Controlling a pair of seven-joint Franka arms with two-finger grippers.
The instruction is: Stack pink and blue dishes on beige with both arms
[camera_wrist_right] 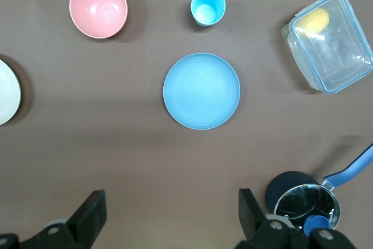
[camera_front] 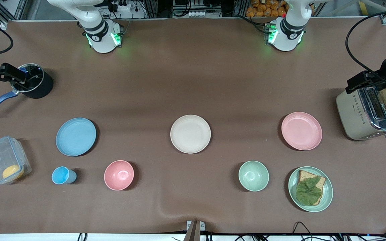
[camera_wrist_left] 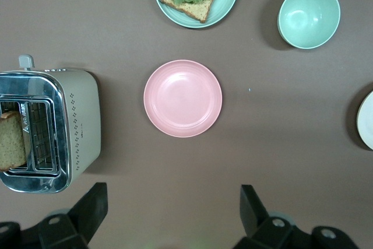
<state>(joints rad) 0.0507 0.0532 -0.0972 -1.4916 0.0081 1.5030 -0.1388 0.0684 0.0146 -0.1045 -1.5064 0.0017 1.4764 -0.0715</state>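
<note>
The beige plate (camera_front: 190,134) lies in the middle of the table. The pale pink plate (camera_front: 301,131) (camera_wrist_left: 183,98) lies toward the left arm's end and the light blue plate (camera_front: 76,136) (camera_wrist_right: 201,91) toward the right arm's end. All three lie flat, apart from each other, with nothing on them. My left gripper (camera_front: 364,82) (camera_wrist_left: 173,202) hangs open high over the toaster's edge, holding nothing. My right gripper (camera_front: 2,75) (camera_wrist_right: 172,205) hangs open and empty high over the table beside the black pot.
A toaster (camera_front: 367,113) holds a bread slice. Nearer the camera stand a green plate with bread and a leaf (camera_front: 310,189), a green bowl (camera_front: 253,175), a pink bowl (camera_front: 119,175), a blue cup (camera_front: 62,175) and a clear box (camera_front: 3,164). The black pot (camera_front: 34,83) has a blue handle.
</note>
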